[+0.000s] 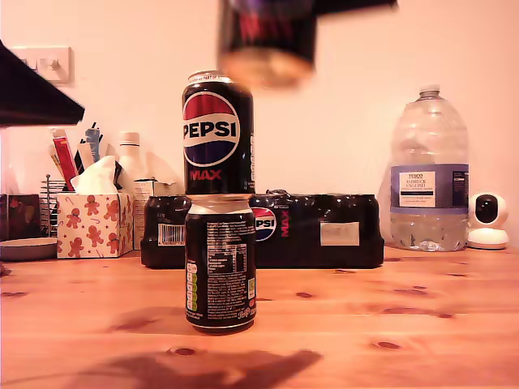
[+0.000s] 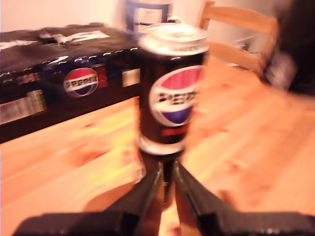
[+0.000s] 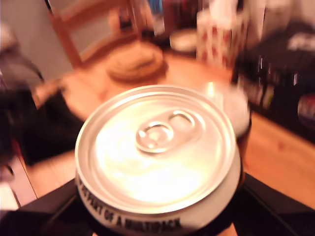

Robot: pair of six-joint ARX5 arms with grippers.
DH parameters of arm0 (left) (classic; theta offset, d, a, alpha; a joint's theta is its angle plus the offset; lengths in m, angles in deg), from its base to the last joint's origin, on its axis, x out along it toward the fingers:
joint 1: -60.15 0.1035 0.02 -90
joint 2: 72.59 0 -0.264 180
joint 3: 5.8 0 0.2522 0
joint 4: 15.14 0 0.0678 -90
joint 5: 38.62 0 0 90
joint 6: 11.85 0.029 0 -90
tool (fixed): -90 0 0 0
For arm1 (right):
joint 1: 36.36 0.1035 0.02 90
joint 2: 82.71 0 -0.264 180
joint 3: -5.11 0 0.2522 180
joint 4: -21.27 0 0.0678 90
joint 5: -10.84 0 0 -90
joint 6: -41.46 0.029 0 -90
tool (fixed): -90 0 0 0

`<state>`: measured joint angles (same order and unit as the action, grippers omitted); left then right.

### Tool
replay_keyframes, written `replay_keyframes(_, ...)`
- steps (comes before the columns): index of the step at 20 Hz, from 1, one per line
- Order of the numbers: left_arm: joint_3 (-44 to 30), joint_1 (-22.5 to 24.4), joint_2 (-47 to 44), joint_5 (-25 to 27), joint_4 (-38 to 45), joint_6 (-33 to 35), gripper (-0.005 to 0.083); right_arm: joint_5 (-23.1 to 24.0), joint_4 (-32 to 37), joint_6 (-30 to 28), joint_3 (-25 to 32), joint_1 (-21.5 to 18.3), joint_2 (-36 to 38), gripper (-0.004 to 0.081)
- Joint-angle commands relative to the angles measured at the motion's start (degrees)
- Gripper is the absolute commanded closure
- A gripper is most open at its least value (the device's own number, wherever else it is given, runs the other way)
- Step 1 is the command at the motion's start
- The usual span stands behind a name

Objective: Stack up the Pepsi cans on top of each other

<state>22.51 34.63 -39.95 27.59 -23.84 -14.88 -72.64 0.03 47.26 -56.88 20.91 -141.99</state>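
Note:
Two black Pepsi cans stand stacked mid-table: the lower can [image 1: 220, 263] shows white text, and the upper can [image 1: 217, 134] [image 2: 172, 93] shows its logo. A third Pepsi can [image 1: 268, 40] [image 3: 157, 147], blurred, hangs above and slightly toward the exterior view's right of the stack, with my second gripper [image 1: 268, 20] [image 3: 157, 216] shut on it. Just beyond the held can's rim, the second wrist view shows the stack's silver top [image 3: 231, 105]. My first gripper [image 2: 167, 184] sits low, close in front of the stack, fingers [image 2: 147, 194] together with nothing between them.
A shrink-wrapped black multipack [image 1: 324, 231] [image 2: 49, 64] lies behind the stack. A big water bottle [image 1: 428, 174] and a white camera [image 1: 488, 220] stand at the exterior view's right, and a tissue box [image 1: 93, 219] at its left. A dark arm part [image 1: 32, 93] juts in there. A wooden chair [image 2: 241, 29] stands beyond the table.

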Motion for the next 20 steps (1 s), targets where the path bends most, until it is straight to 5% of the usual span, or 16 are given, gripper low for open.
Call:
replay_keyframes(1,-1.20,-0.17,-1.49,-1.55,0.79,-0.09,0.0714,0.07,2.03,-1.16,-3.76,-0.92,0.72,0.0448)
replay_keyframes(8,-1.20,-0.33,-3.87,-4.17,0.90,-2.14,0.0796,0.02,2.05,-3.10,-10.60,-4.39,-4.50,0.0448)
replay_keyframes(20,-1.20,-2.51,-3.87,-4.28,0.61,-2.08,0.0796,-0.13,-0.13,-3.28,-23.76,-6.45,-15.98,0.0448)
